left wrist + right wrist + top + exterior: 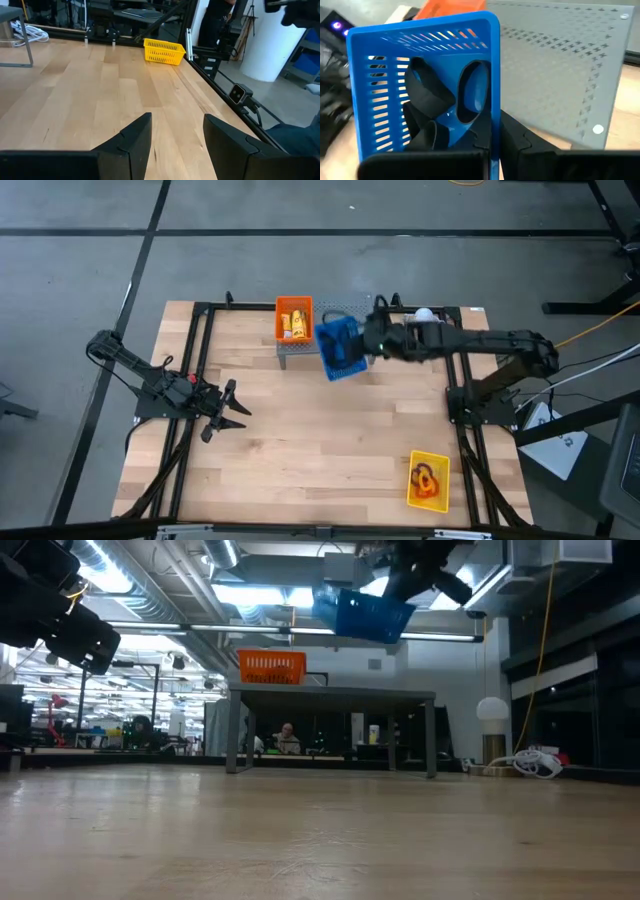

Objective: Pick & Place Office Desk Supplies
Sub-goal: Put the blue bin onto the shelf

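A blue slotted basket (338,348) (420,75) hangs in the air by the front of the grey perforated shelf (560,65), with my right gripper (368,340) (502,142) shut on it. Black strap-like loops (422,100) lie inside it. An orange basket (294,318) (271,667) holding yellow packets stands on the shelf's left part. A yellow basket (428,480) (164,51) with orange and black items rests on the table near its front right corner. My left gripper (232,408) (177,135) waits open at the table's left side, nothing between its fingers. My right gripper pinches the blue basket's side wall at its rim (494,115), one finger inside the basket and one outside. The fingers come from the table's right, slanting downward. The basket is lifted clear and tilted, higher than the shelf top in the low view (362,612).
A white round bulb (424,314) (491,708) stands behind the right arm at the far right. A black frame (200,360) runs along the table's edges. Bare wood lies between the shelf and the yellow basket.
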